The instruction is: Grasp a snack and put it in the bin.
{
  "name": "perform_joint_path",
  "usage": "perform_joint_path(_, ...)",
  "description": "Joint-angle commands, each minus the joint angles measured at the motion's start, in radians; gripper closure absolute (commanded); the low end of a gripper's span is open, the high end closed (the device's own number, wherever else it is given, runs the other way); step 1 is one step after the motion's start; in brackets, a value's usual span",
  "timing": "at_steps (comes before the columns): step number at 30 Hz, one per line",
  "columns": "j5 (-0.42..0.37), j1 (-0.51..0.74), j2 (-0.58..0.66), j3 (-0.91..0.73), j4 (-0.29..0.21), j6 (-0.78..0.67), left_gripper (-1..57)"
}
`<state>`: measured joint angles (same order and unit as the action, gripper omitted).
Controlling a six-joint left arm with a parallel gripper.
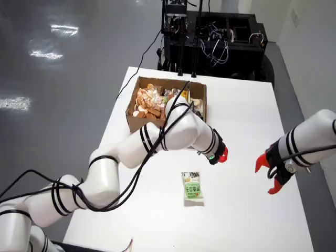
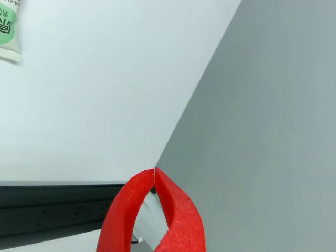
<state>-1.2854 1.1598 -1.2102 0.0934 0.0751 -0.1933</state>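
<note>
A green and white snack packet [image 1: 192,189] lies flat on the white table [image 1: 247,121] in the view from above, in front of the cardboard box [image 1: 137,122]. The box holds several snacks [image 1: 148,102]. My gripper [image 1: 222,156] with red fingers hovers right of the box and up-right of the packet, apart from it. In the view that rides on the gripper, the red fingertips [image 2: 155,170] meet with nothing between them, so the gripper is shut and empty. The packet [image 2: 6,29] shows only at the top left corner there.
A second white arm with an open red gripper [image 1: 269,177] hangs over the table's right side. Black equipment with cables [image 1: 215,37] stands behind the table. The table's edge and grey floor [image 2: 273,131] fill the right of the gripper's view.
</note>
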Motion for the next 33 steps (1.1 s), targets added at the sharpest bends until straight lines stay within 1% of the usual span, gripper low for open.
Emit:
perform_joint_path(1, -0.002, 0.002, -0.007, 0.013, -0.001, 0.025, 56.6)
perform_joint_path(13, -0.008, 0.004, -0.015, 0.026, -0.001, 0.064, 56.8)
perform_joint_path(17, -0.016, 0.003, 0.005, -0.013, -0.001, 0.084, 55.5)
perform_joint_path(20, -0.019, -0.002, 0.079, -0.138, 0.000, 0.099, 50.5)
perform_joint_path(27, -0.016, -0.034, 0.314, -0.507, 0.002, 0.101, 34.6)
perform_joint_path(30, -0.010, -0.046, 0.373, -0.600, 0.002, 0.096, 27.6)
perform_joint_path(33, -0.002, -0.048, 0.401, -0.648, 0.002, 0.110, 19.6)
